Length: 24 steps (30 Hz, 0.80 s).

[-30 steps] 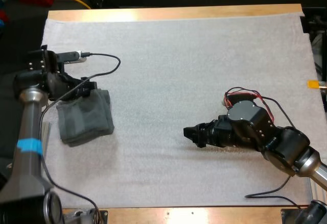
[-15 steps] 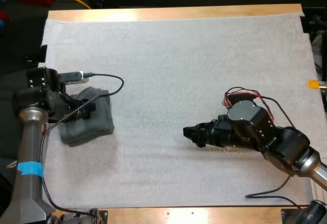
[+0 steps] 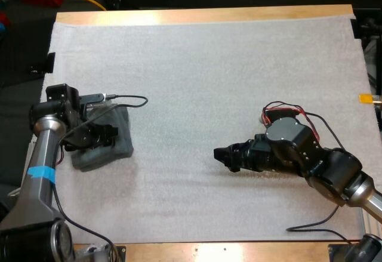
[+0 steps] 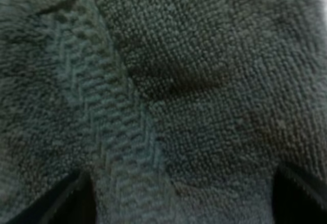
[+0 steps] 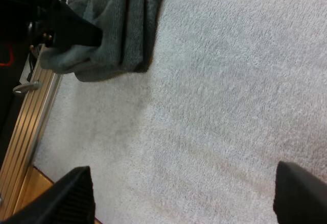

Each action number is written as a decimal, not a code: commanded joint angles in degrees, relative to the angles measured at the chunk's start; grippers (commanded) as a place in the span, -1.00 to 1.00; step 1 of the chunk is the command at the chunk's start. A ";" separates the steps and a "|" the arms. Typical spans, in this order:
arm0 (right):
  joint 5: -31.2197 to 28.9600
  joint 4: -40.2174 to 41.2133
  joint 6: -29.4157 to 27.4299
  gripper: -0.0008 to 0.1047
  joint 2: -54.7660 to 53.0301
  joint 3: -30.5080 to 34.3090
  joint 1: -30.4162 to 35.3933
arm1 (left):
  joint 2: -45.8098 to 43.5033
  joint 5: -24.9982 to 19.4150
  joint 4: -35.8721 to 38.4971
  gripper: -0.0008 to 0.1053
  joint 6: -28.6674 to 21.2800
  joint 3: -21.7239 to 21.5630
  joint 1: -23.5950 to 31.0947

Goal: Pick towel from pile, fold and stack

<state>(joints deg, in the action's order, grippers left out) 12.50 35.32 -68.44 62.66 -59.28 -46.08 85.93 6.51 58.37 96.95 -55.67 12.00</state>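
While left pincer (image 3: 105,136) gapes over towel (image 3: 123,145), right pincer (image 3: 221,156) spread — above mat (image 3: 209,77).

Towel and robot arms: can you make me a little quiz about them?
1. Where does the towel lie? A: near the left side of the mat. B: in its middle. C: at its far edge.
2. True or false: the right gripper is shut on the towel.
3. Fill in: the left gripper hangs open right over the ____.
Key: 1 A; 2 false; 3 towel.
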 commanded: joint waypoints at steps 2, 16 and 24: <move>0.59 -0.52 -0.77 0.35 -0.27 0.11 0.07 | 1.27 -0.33 0.14 0.33 0.52 0.00 -0.28; 0.59 -0.52 -0.77 0.35 -0.27 0.11 0.07 | -0.42 8.84 2.74 0.33 -0.80 -2.80 -0.28; 0.59 -0.78 -0.77 0.35 -0.27 0.11 0.07 | -9.58 11.80 3.16 0.33 -0.65 -5.96 -0.28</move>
<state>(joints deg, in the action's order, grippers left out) 12.50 34.90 -68.44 62.66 -59.28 -46.08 77.04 17.55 61.35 96.53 -61.20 12.00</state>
